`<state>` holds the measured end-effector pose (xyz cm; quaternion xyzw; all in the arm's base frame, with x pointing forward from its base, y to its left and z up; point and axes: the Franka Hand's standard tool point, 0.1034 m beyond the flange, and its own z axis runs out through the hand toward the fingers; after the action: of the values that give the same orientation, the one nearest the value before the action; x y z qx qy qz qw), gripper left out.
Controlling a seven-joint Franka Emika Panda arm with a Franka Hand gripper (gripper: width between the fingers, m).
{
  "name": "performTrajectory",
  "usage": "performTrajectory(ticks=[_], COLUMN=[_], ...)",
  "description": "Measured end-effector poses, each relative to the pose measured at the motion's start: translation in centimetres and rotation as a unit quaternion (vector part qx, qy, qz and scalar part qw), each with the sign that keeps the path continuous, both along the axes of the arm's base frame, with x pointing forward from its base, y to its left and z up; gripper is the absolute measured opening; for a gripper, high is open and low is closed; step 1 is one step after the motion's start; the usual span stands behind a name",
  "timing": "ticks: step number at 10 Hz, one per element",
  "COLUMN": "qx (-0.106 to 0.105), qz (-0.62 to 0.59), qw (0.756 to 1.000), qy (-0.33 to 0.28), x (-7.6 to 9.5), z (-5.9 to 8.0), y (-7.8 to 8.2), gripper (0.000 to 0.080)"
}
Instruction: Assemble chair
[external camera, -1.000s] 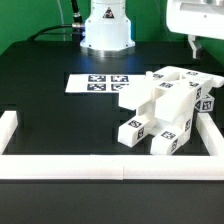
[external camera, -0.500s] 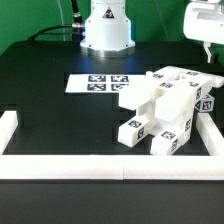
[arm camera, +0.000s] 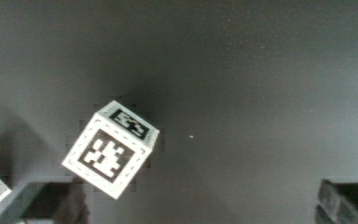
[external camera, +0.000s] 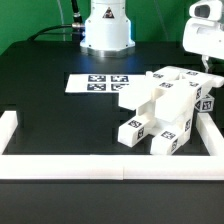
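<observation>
You see the chair parts [external camera: 165, 110] near the claw [arm camera: 202, 203] as white plastic, smooth and slightly matt, with printed paper-like tags [arm camera: 108, 155]. The surface [external camera: 50, 110] below the claw is black and matt. The marker board [external camera: 97, 83], farther from the claw, looks flat, matt white.

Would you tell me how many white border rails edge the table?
3 rails: one at the exterior view's left, one along the near edge, one at its right; more may be hidden.
</observation>
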<state>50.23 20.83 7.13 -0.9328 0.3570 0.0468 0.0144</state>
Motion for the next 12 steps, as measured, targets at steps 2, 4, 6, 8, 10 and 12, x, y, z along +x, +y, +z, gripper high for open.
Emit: performTrajectory(ticks=[2,4,6,8,10,12], qx=[-0.001,-0.001,-0.001,0.002,0.003,0.005], qz=[0.000,0.003,0.005,0.013,0.018,0.031], qw=[1.000,1.000,1.000,1.000,1.000,0.999], qy=[0.000,-0.002,-0.003,-0.006,-0.008,-0.010], x=[0.3,0.5,0.8,1.3,1.7,2.1], z=[-0.1,0.0,0.0,0.1,0.2,0.2], y=[-0.7,-1.1,-1.7,-2.6,-3.4,-4.4], gripper=[0.0649,0.0649,0.0649,0.0649,0.0649,0.0649])
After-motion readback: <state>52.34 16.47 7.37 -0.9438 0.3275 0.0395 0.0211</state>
